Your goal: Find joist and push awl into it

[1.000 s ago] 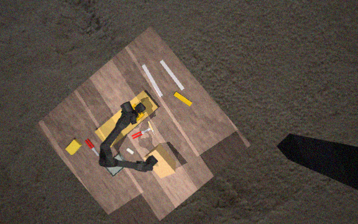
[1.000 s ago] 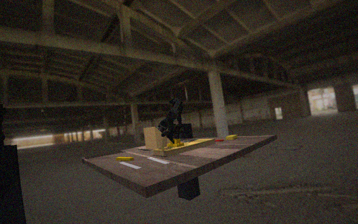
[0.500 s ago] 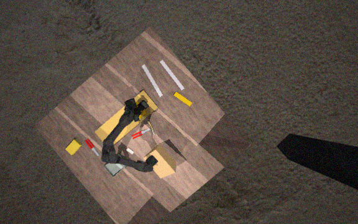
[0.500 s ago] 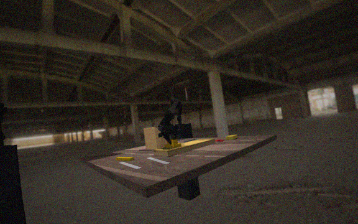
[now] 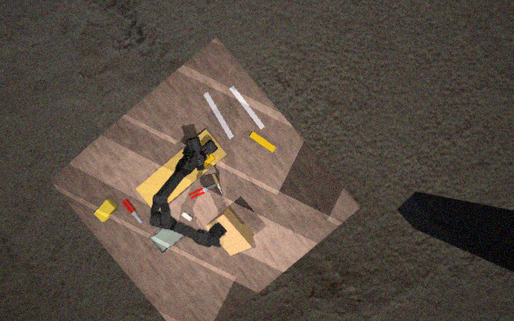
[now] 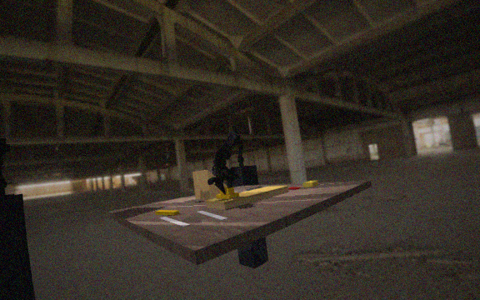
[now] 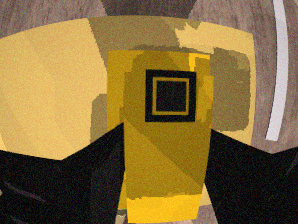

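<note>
My gripper [image 5: 206, 161] [image 6: 224, 192] [image 7: 160, 129] is shut on the yellow stud finder [image 5: 210, 159] [image 6: 231, 194] [image 7: 160, 165], whose black square display shows in the wrist view. The stud finder is on or just over the long pale floor panel [image 5: 149, 190] [image 6: 267, 191] [image 7: 35, 90], near its end by the white strips; contact is unclear. The joist is hidden. A grey-green flat piece [image 5: 162, 242], perhaps the tray, lies partly under the arm. A red-handled tool [image 5: 128, 206] and another red-handled tool [image 5: 197, 191] lie on opposite sides of the panel's near end; I cannot tell which is the awl.
A tall wooden block [image 5: 236, 238] [image 6: 201, 185] stands by the arm's base. A yellow block [image 5: 104, 211] [image 6: 311, 183], a yellow bar [image 5: 262, 142] [image 6: 167, 212], a small white piece [image 5: 186, 217] and two white strips [image 5: 218, 115] [image 6: 212, 215] lie on the table [image 5: 248, 174] [image 6: 223, 233].
</note>
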